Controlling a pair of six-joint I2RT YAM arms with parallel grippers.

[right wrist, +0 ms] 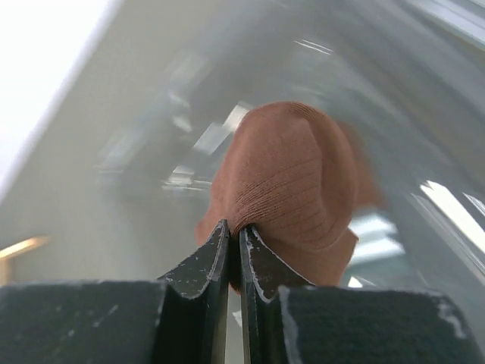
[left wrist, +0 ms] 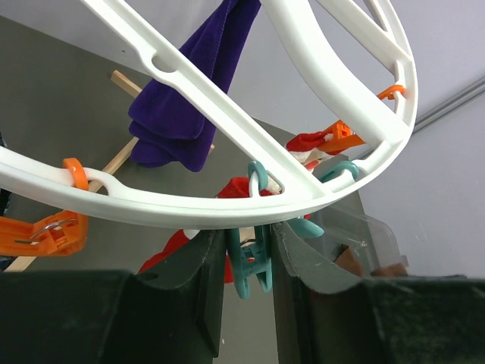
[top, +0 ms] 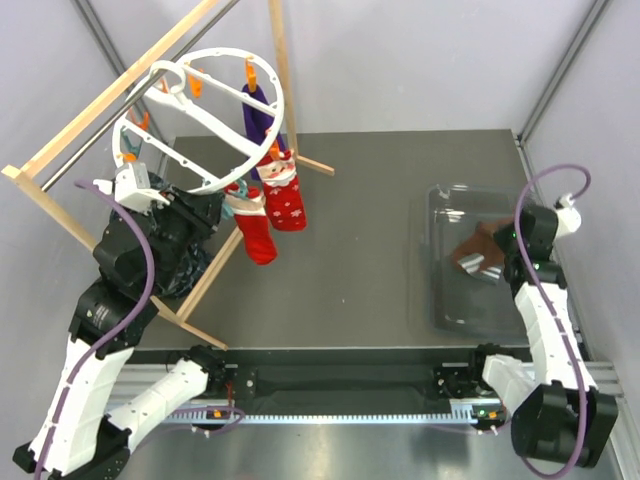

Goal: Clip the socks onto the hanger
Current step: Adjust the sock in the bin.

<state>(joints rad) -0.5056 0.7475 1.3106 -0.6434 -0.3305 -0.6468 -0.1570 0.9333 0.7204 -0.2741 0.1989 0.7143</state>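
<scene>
The white ring hanger (top: 215, 115) hangs tilted from the wooden frame at the back left. Two red Santa socks (top: 285, 195) (top: 252, 228) hang clipped side by side at its near rim. In the left wrist view, bits of red sock (left wrist: 239, 188) show behind the rim (left wrist: 189, 208). My left gripper (left wrist: 250, 236) sits just under the rim, its fingers pressed on either side of a teal clip (left wrist: 254, 265). My right gripper (right wrist: 233, 231) is shut on a brown sock (right wrist: 295, 174) inside the clear bin (top: 440, 300).
A purple sock (top: 255, 115) hangs from the hanger's far side. Orange clips (left wrist: 53, 231) sit around the rim. The pale wooden frame (top: 60, 215) slants across the left side, one leg reaching to the table's front (top: 200, 335).
</scene>
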